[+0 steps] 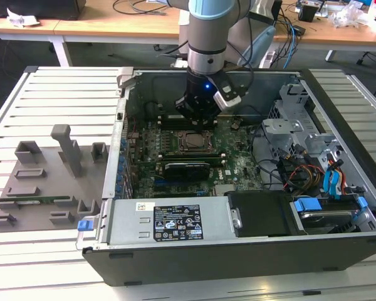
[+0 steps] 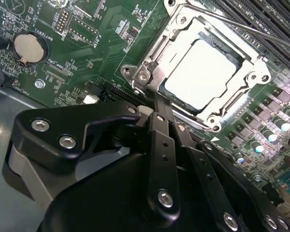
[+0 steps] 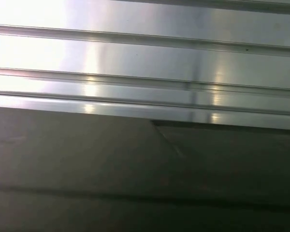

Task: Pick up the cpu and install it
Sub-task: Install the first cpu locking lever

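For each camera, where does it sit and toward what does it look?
Exterior view: off the arm, above the open computer case; arm and gripper show.
Second wrist view: on the wrist, facing the cpu in its socket; black gripper linkage shows.
First wrist view: on the wrist, facing ribbed metal slats.
Shared: exterior and second wrist views show the motherboard.

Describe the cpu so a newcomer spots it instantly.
Start at the open computer case and find the green motherboard inside. Near its middle, just below the arm's gripper, sits a metal-rimmed socket frame. The cpu is the flat, silvery square lying within that frame, paler and smoother than anything around it.
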Robot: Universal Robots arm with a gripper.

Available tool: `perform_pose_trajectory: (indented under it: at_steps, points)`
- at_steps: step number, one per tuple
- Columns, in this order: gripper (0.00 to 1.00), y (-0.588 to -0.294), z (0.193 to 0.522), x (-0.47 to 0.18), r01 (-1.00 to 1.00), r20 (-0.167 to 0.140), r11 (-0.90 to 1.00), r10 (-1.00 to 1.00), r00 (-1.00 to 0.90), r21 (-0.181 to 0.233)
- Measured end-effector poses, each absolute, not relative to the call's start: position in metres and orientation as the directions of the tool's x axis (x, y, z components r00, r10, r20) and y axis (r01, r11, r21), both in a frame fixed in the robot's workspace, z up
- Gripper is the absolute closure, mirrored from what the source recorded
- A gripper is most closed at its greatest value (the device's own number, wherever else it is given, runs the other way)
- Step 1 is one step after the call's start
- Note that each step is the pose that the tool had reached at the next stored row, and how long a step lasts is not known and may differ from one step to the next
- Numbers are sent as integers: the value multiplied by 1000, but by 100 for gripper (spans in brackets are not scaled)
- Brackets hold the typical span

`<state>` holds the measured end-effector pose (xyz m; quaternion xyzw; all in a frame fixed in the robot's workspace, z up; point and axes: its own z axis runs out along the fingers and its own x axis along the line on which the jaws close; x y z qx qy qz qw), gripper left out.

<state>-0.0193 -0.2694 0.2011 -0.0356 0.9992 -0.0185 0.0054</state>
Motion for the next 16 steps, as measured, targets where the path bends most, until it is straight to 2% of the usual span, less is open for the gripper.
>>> perform_pose_trajectory:
  at_steps: [8,16]
  points:
    - [89,-268,209,-19,-71,-9,997,-71,-997,-37]
    - [89,-280,211,-19,-71,-9,997,-71,-997,-43]
